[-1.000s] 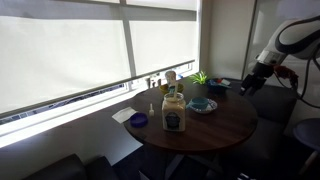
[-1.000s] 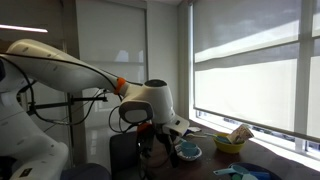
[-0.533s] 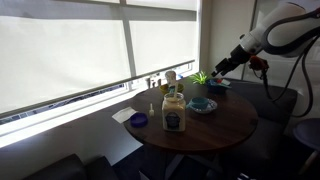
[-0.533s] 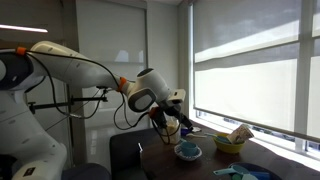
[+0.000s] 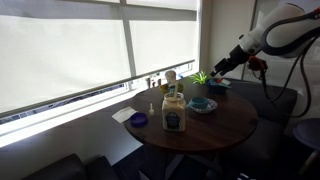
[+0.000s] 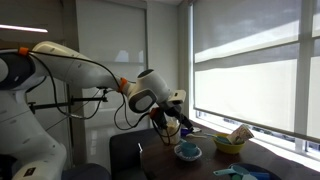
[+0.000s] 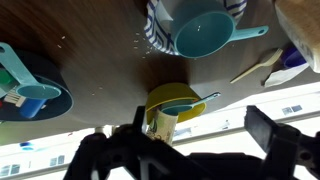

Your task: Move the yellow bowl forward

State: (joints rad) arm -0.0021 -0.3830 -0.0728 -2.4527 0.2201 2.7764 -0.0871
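The yellow bowl [image 7: 172,98] lies near the window edge of the round wooden table [image 5: 225,125]. It holds a teal scoop and a paper packet. It also shows in an exterior view [image 6: 230,144]. My gripper [image 7: 185,150] is open and empty, its fingers spread wide above the table. In both exterior views the gripper [image 5: 219,70] [image 6: 172,124] hangs over the table's far side, above the light blue dish [image 6: 188,152], apart from the bowl.
The light blue dish [image 5: 201,104] [image 7: 205,32] sits on a striped plate. A large jar [image 5: 174,114], a small dark blue bowl [image 5: 139,121], a green plant [image 5: 200,77] and a blue plate with a teal cup [image 7: 30,92] share the table. Windows run behind.
A second ago the arm was lower, beside the table; it swung up and over the table's far side. In the last half second nothing has visibly moved.
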